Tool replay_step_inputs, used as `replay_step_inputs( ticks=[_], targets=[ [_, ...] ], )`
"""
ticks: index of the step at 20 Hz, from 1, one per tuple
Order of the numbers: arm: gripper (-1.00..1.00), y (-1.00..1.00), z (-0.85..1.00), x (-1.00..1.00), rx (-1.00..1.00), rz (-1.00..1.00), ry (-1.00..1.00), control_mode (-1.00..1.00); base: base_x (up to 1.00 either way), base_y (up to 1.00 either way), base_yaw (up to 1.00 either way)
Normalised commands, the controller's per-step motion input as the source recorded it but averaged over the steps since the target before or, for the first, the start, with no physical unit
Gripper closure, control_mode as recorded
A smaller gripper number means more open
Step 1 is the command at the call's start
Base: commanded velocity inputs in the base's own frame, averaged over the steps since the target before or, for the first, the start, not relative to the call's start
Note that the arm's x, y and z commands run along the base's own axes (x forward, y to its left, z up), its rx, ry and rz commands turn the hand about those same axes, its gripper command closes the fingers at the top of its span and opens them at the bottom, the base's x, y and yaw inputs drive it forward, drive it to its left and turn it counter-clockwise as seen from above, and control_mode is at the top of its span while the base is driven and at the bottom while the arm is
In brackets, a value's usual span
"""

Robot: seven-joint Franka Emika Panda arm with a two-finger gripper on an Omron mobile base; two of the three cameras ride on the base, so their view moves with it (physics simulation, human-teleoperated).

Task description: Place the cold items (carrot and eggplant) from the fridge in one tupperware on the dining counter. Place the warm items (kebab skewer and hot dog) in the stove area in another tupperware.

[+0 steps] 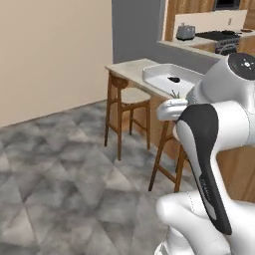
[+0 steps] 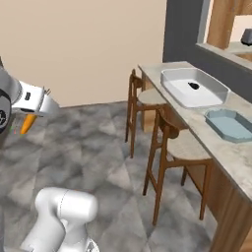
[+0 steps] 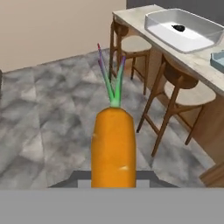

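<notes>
Orange carrot (image 3: 113,146) clamped in our gripper (image 2: 30,114) above the floor; white tub (image 2: 194,87) and blue tub (image 2: 230,124) rest on the counter (image 2: 236,157) beside two stools.

Arm folded high above the base, wrist reaching toward 3 o'clock in the right base view, gripper (image 2: 30,119) clamped on the carrot (image 3: 113,146).

— What stands by the counter?
— Two wooden stools: the far one (image 2: 141,98) and the near one (image 2: 179,147), both tucked under its edge.
— And farther back?
— A toaster (image 1: 185,32) beside a stove (image 1: 219,36), past the grey tiled floor (image 1: 60,164) and beige wall (image 1: 50,50).
</notes>
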Motion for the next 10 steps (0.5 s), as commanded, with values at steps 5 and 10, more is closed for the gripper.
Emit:
replay_step_inputs(
  ticks=[5, 10],
  targets=[
    [1.0, 0.0, 0.0, 0.0, 0.0, 0.0, 0.0, 1.0, 0.99, 0.84, -0.64],
    [1.0, 0.0, 0.0, 0.0, 0.0, 0.0, 0.0, 1.0, 1.0, 0.88, -0.56]
  ],
)
